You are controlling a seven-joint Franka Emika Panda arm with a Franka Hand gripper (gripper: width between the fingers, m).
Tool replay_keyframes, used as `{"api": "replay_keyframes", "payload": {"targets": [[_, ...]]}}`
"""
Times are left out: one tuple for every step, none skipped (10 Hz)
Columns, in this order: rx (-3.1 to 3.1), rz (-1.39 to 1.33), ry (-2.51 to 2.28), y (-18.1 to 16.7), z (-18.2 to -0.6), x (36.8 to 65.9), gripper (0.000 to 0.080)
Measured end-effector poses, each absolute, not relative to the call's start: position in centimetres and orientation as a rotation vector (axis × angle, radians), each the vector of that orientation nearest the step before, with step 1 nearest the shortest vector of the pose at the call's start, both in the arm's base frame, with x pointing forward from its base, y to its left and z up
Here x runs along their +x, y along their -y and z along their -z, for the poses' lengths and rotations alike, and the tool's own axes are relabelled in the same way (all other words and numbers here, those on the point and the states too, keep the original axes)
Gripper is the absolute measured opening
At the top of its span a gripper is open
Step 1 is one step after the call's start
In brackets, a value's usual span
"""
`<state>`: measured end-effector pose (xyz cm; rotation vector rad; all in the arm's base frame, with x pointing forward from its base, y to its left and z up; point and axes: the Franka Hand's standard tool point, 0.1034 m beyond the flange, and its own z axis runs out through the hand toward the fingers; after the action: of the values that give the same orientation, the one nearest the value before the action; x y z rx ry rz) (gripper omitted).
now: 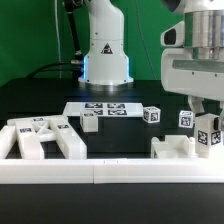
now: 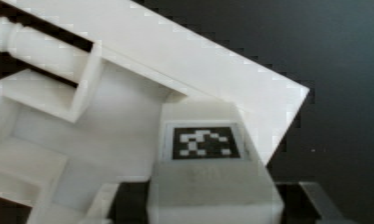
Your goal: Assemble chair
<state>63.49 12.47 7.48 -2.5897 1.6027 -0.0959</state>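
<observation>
marker board (image 1: 100,108) behind white border rail (image 1: 100,171)

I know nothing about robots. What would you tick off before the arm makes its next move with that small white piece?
1. The square post sits between the fingers of the gripper: ok.
2. The post's tag faces the wrist camera and can be read: ok.
3. The post is lined up with its spot on the slab part below it: cannot tell.
4. The post is already touching that slab part: cannot tell.
5. The other loose parts lie well away: no, a tagged cube is close to the gripper.
6. The marker board is uncovered: ok.
</observation>
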Motion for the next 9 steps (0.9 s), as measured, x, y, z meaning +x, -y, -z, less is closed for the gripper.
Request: {"api": "replay_keyframes", "payload": {"targets": [[-2.603,0.096,-1.583,-12.48,-7.43,63.47,0.0297],[-2.639,0.101,-1.525,-12.43,-7.43,63.49,0.0468],[-2.665,0.104,-1.481,-12.38,-7.43,63.49,0.0612],[-2.719,0.110,-1.387,-12.40,-7.44,63.49,0.0612],[-2.803,0.120,-1.218,-12.37,-7.47,63.52,0.0638],[-2.857,0.129,-1.089,-12.47,-7.56,63.56,0.0638],[-2.908,0.135,-0.953,-12.61,-7.61,63.56,0.0648],[-2.951,0.140,-0.819,-12.68,-7.61,63.55,0.0648],[-2.998,0.149,-0.650,-12.68,-7.64,63.60,0.0649]]}}
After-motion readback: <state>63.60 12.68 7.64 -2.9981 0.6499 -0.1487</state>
